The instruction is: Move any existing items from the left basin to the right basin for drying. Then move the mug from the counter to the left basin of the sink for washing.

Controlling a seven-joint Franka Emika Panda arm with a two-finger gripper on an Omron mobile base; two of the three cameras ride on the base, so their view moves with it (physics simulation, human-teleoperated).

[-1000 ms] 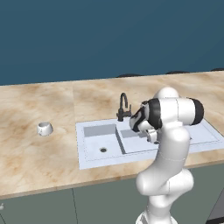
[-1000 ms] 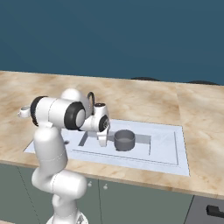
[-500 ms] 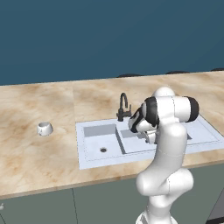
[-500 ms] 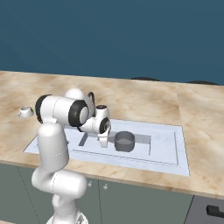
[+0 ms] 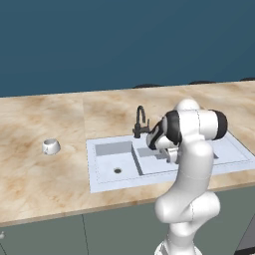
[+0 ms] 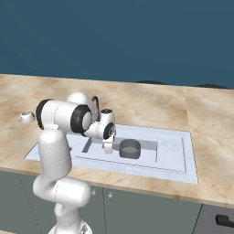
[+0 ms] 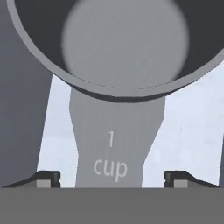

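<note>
Pan [image 6: 130,148] sits on the floor of the right basin [image 6: 171,153], near its middle, upright. Hand view: pan [image 7: 124,48] close up, its flat handle [image 7: 114,140] running straight toward the camera, stamped "1 cup".

Gripper [image 7: 113,178] is spread — finger tips [image 7: 47,178] stand one on each side of the handle with clear gaps, not touching it (nothing held). In the right base view the gripper [image 6: 108,148] points down into the right basin just left of the pan, beside the divider.

Left basin [image 5: 113,162] — bare floor with a round drain hole [image 5: 117,170]. Faucet [image 5: 140,122] stands on the sink [image 5: 164,174] rim behind the divider, black, curved.

Mug [image 5: 50,146] is on the counter [image 5: 45,174], well left of the sink, upright; it also shows at the far left in the right base view [image 6: 27,116], just left of the arm.

Arm elbow hangs over the sink's front edge, wrist turned down into the basin.
</note>
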